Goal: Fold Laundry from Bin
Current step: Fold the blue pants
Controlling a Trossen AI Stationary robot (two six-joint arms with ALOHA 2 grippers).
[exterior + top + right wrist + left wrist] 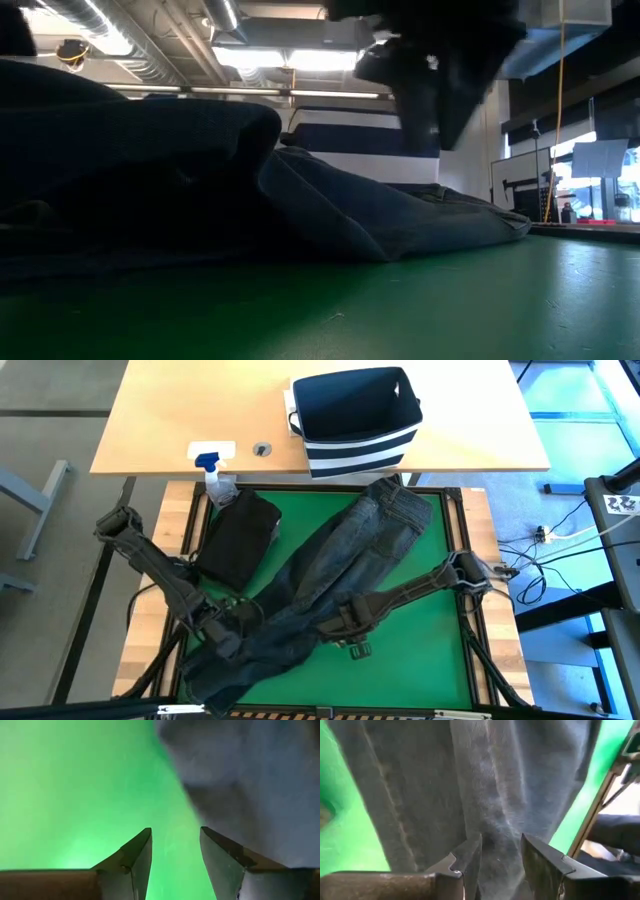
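We see our left gripper hovering over the jeans' coarse denim fold; our right gripper hangs apart over smooth green mat.

garments: 2 – jeans, black cloth | bin: 1 | spray bottle: 1 | arms: 2

A light wooden tabletop stands on a grey floor, with a green mat in a dark frame before it. Overhead, bright strip lights run between silver ducts (the low view shows them). Cables trail across the floor.
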